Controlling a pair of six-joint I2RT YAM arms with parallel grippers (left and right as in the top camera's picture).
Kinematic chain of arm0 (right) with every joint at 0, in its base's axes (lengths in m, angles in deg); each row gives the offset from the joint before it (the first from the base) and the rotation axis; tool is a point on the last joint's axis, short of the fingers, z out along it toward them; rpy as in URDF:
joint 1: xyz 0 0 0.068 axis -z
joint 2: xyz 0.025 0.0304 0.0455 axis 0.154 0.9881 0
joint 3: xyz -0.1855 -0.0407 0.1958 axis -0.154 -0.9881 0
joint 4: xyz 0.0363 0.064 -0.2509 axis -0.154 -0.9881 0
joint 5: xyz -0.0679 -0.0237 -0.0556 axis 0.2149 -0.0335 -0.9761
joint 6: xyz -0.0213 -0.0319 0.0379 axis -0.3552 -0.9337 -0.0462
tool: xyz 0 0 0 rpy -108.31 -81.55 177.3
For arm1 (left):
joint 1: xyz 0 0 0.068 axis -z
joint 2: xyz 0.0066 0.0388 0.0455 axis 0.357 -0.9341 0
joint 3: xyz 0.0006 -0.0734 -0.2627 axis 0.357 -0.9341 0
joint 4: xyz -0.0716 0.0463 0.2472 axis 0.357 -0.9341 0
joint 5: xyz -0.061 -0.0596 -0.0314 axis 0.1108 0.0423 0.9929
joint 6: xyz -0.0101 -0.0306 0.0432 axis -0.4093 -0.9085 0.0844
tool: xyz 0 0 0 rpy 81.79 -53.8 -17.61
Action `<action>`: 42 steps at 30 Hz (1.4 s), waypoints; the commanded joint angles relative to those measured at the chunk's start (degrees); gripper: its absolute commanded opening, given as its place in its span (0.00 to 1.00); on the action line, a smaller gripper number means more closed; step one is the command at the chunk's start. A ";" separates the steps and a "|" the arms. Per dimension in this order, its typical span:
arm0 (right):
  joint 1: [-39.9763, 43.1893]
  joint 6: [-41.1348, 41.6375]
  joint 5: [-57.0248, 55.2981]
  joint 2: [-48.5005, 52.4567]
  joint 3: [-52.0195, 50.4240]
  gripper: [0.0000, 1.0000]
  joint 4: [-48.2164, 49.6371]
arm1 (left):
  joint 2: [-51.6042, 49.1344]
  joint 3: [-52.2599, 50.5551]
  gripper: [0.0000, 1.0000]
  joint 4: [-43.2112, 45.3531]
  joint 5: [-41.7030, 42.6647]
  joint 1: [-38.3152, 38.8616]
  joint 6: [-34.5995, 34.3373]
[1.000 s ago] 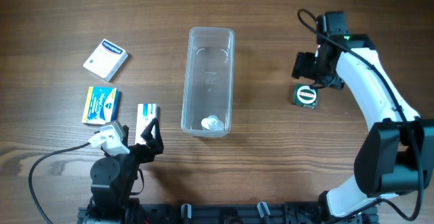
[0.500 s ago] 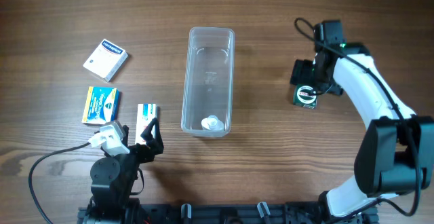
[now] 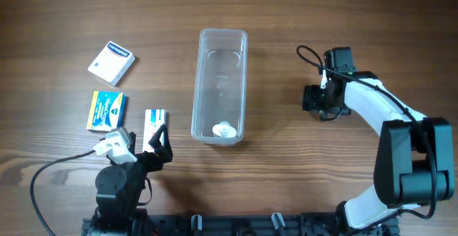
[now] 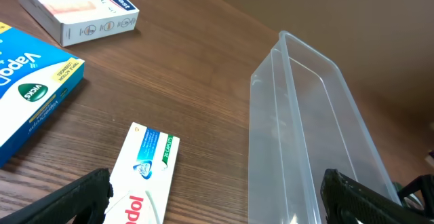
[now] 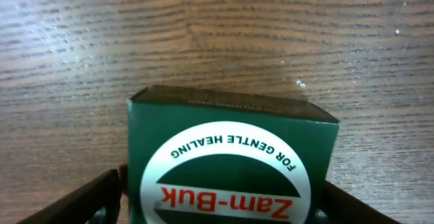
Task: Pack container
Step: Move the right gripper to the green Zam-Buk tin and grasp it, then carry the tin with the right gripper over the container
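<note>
The container (image 3: pixel 220 84) is a long clear plastic tub lying in the middle of the table, with a small white round item (image 3: pixel 224 129) at its near end. To its right, my right gripper (image 3: pixel 320 101) hangs low over the table. In the right wrist view a green Zam-Buk box (image 5: pixel 230 156) sits between the fingers of that gripper (image 5: pixel 224 187). They stand close against its two sides, and contact is unclear. My left gripper (image 3: pixel 159 139) rests open at the front left, empty, above a white toothpaste box (image 4: pixel 146 176) and facing the container (image 4: pixel 305 129).
A blue and yellow box (image 3: pixel 107 111) and a white plasters box (image 3: pixel 111 61) lie on the left of the wooden table. The toothpaste box (image 3: pixel 153 126) lies just beside the blue one. A cable trails from the left gripper's wrist camera.
My right gripper has moved left and down over the green box, which now sits between its fingers, and the fingers have narrowed. The left arm has not moved.
</note>
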 commanded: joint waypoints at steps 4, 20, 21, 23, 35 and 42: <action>0.13 -0.48 -0.24 0.52 -0.74 0.68 0.92 | 0.15 -0.13 1.00 0.17 0.48 -0.42 0.68; -1.77 -2.62 0.35 -6.03 7.06 0.51 -2.80 | 0.15 -0.13 1.00 0.17 0.48 -0.42 0.68; -2.95 -3.72 0.44 -7.30 9.11 0.50 -4.63 | 0.15 -0.13 1.00 0.17 0.48 -0.42 0.68; -5.27 -6.08 2.01 -8.20 14.29 0.50 -9.51 | 0.15 -0.13 1.00 0.17 0.48 -0.42 0.68; -29.03 -27.93 8.02 -8.02 33.46 0.56 -17.44 | 0.15 -0.13 1.00 0.17 0.48 -0.42 0.68; -34.64 -38.12 7.74 -6.43 32.98 0.56 -17.42 | 0.15 -0.13 1.00 0.17 0.48 -0.42 0.68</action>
